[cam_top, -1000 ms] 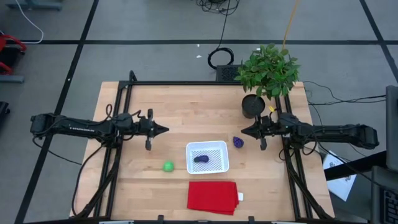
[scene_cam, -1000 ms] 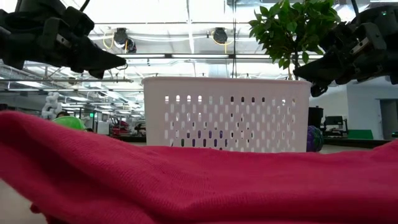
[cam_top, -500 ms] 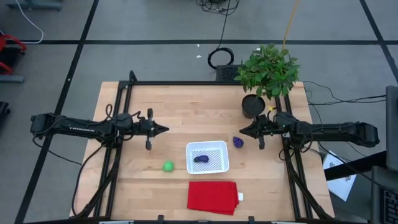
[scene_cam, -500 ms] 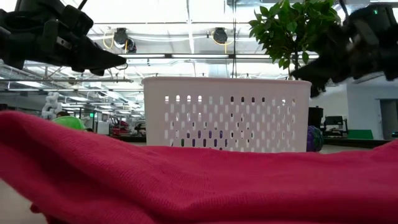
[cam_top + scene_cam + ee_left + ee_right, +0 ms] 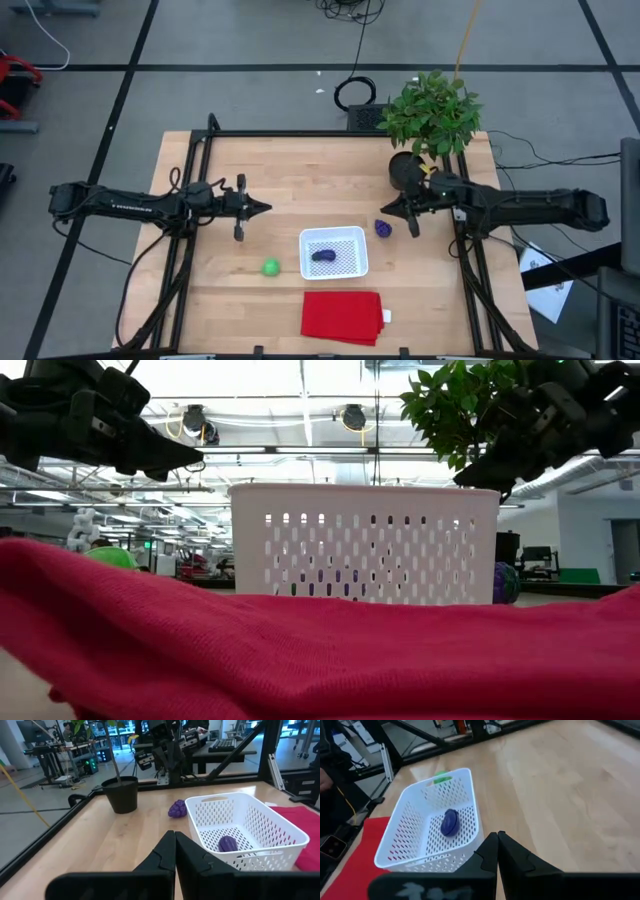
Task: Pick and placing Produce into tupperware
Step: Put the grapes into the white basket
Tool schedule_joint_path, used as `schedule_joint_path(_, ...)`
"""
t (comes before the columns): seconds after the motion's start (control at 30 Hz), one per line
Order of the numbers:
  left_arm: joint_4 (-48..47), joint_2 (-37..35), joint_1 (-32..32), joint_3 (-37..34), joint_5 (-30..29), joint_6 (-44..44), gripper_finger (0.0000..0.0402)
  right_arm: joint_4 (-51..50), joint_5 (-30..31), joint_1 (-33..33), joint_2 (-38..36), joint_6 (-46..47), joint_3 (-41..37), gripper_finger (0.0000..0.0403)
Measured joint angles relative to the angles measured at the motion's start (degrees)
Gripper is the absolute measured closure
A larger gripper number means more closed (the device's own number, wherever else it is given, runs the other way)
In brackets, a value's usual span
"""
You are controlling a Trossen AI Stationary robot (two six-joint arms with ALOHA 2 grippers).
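Right claw (image 5: 384,211), clenched and empty, now swung nearer loose dark purple oblong lump (image 5: 382,228) on table; pickup probably next. Second lump (image 5: 322,255) inside white perforated tupperware (image 5: 352,240). Left claw (image 5: 264,208) clenched, idle.

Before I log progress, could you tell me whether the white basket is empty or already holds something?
Not empty: the white basket holds one purple piece, lying on its mesh bottom, seen from above and from both wrists.

I see a pale wood table (image 5: 300,170), smooth matt grain. Tupperware (image 5: 334,252) is perforated white plastic, slight sheen. Red cloth (image 5: 342,316) soft, knit-textured. Purple produce (image 5: 177,809) bumpy, matt.
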Motion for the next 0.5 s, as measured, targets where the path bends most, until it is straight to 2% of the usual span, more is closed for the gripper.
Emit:
schedule_joint_path(0.2, 0.0, 0.0, 0.0, 0.0, 0.0, -0.06, 0.0398, -8.89, -0.96, 3.7, 2.47, -4.08, 5.75, 0.0403)
schedule_joint_path(0.33, -0.04, 0.0, 0.0, 0.02, 0.0, -0.07, 0.0398, -19.38, 0.49, 6.01, 4.82, -4.75, 12.77, 0.0403)
schedule_joint_path(0.5, -0.04, 0.0, 0.0, 0.02, -0.02, -0.1, 0.0398, -30.91, 3.69, 6.34, 9.27, -0.24, 20.28, 0.0403)
